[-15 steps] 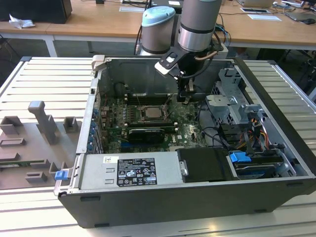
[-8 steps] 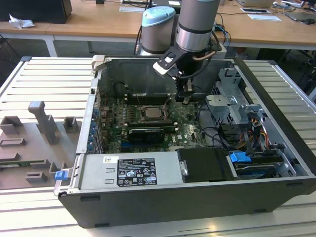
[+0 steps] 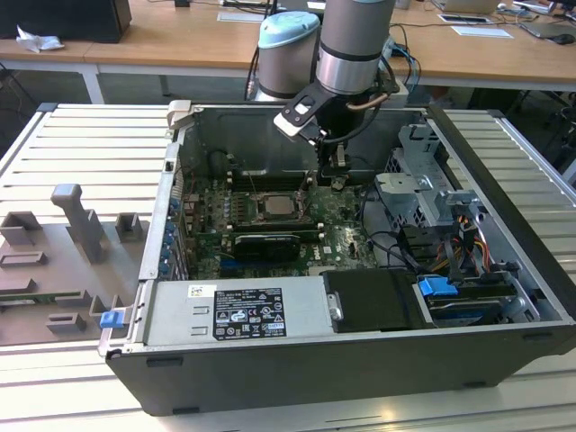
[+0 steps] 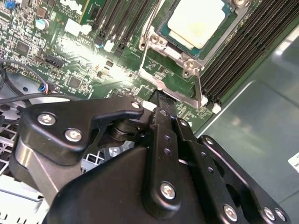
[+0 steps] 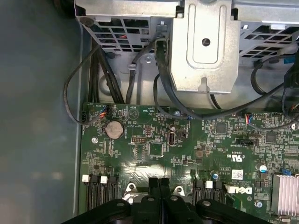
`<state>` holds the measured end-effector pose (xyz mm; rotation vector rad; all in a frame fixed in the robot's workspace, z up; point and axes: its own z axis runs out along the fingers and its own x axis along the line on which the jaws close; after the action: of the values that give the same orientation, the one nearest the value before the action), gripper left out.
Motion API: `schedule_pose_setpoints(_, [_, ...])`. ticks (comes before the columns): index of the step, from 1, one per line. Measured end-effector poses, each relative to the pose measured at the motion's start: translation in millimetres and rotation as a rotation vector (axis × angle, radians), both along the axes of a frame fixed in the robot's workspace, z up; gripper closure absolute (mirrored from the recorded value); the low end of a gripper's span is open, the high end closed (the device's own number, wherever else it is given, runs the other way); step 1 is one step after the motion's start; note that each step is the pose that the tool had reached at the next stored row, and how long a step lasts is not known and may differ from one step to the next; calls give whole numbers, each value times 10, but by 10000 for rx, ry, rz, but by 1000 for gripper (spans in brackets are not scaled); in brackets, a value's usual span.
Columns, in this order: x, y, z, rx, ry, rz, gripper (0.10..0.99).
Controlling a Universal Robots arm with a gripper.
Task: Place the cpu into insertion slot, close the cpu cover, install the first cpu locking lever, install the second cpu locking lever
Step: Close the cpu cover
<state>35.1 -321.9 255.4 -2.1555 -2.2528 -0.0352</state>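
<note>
The cpu [image 3: 273, 205] [image 4: 196, 21], with its pale silver top, lies in the insertion slot [image 3: 290, 219] on the green board. The cpu cover [image 4: 183, 55], a silver frame, stands open beside it. A thin metal locking lever [image 4: 199, 88] runs along the socket's near side and another lever [image 4: 148, 29] along its other side. In the exterior view my gripper [image 3: 335, 178] hangs just off the socket on that view's right. Its black fingers [image 5: 159, 183] are pressed together and hold nothing. In the second wrist view the gripper [image 4: 161, 95] has its tip at the cover's edge, beside the lever's hooked end.
Memory slots [image 4: 233, 51] flank the socket. A metal drive cage [image 3: 423, 180] and loose cables [image 3: 405, 243] fill the case on the exterior view's right. The power supply [image 3: 234, 310] sits along the front. A grey fixture plate [image 3: 72, 243] lies outside the case.
</note>
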Motion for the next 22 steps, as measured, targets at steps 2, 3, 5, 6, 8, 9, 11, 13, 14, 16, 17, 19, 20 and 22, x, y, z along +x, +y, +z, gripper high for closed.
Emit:
schedule_pose_setpoints(2, [-22,0,0,1,0,0,980])
schedule_pose_setpoints(3, [-29,0,0,0,0,0,980])
schedule_pose_setpoints(5, [-45,0,0,0,0,-1,980])
schedule_pose_setpoints(6, [-52,0,-1,0,0,0,980])
schedule_pose_setpoints(8, [-64,0,-1,1,0,0,980])
schedule_pose_setpoints(9, [-70,0,-1,0,0,1,980])
schedule_pose_setpoints(11, [-78,0,-2,0,0,0,980])
schedule_pose_setpoints(13, [-84,0,-2,0,0,1,980])
schedule_pose_setpoints(14, [-87,0,-2,0,0,0,980])
schedule_pose_setpoints(16, [-93,0,-3,0,0,0,980])
schedule_pose_setpoints(17, [-96,0,-3,1,0,0,980])
schedule_pose_setpoints(19, [-98,0,-3,0,0,3,980])
schedule_pose_setpoints(20, [-102,0,-4,0,0,0,980])
schedule_pose_setpoints(22, [-108,0,-4,0,0,0,980])
